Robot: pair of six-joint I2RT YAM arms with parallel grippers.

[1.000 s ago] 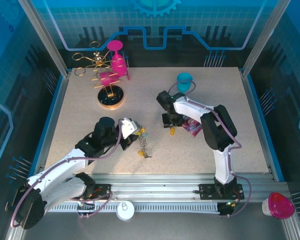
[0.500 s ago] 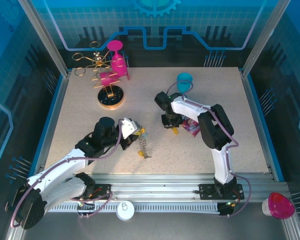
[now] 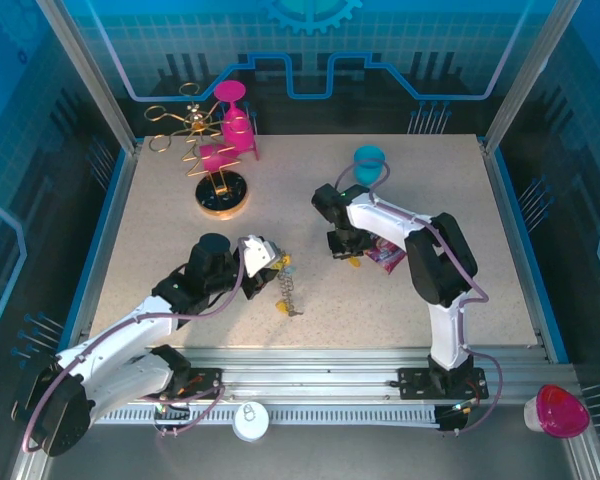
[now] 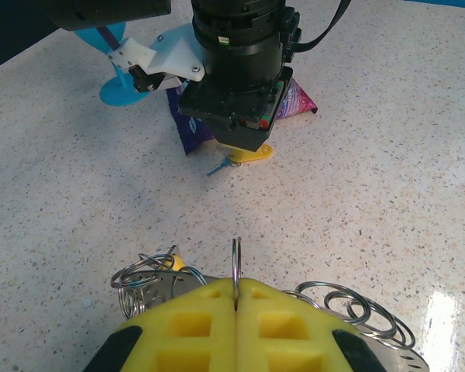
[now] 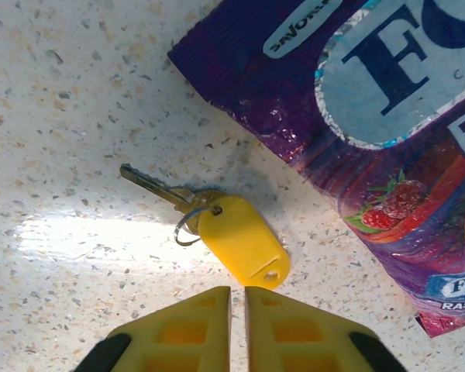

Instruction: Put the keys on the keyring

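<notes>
The worktop (image 3: 160,235) is a beige, speckled board. At its far left corner stands a gold wire stand (image 3: 220,192) with pink goblets (image 3: 234,128) just beside it. A blue goblet (image 3: 369,160) is at the far middle. A purple snack packet (image 5: 372,116) lies flat right of the centre, and one of the keys (image 5: 225,229), yellow-headed, lies just beside it. Nearer the front, the keyring (image 3: 288,288) hangs from the left gripper.
</notes>
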